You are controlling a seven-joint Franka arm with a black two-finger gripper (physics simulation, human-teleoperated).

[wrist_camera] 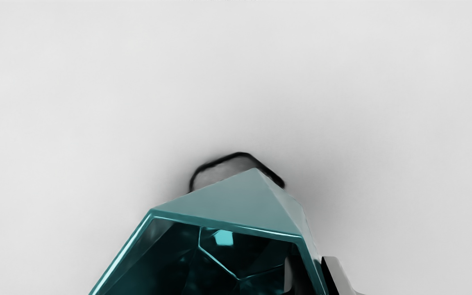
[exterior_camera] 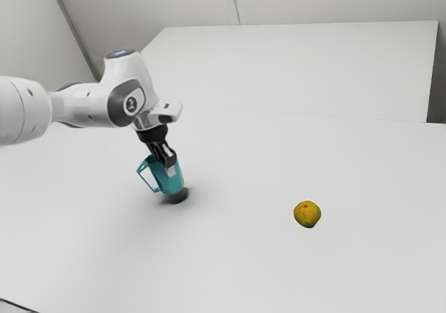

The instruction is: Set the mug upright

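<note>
1. Nearest the wrist camera, the teal mug is opening its mouth toward the lens; its dark foot is pointing down at the table, and its handle is jutting toward the exterior view's left.
2. Black and two-fingered, the claw is pinching the mug's wall near the rim, one finger pressing inside and the other bearing on the outside.
3. As for progress, the mug is looking upright or very nearly so: it is leaning a little in the exterior view, but the room's corner line is slanting the same way, so the viewing angle may be causing that. Whether the foot is resting flat or hanging just above the table, I am not able to tell. What is remaining, I am judging, is having it bear its own weight on that foot, free of the claw.
4. Farther out, an orange-yellow fruit is lying well apart from the mug, sitting farther from the table's back edge than the mug is.
</note>
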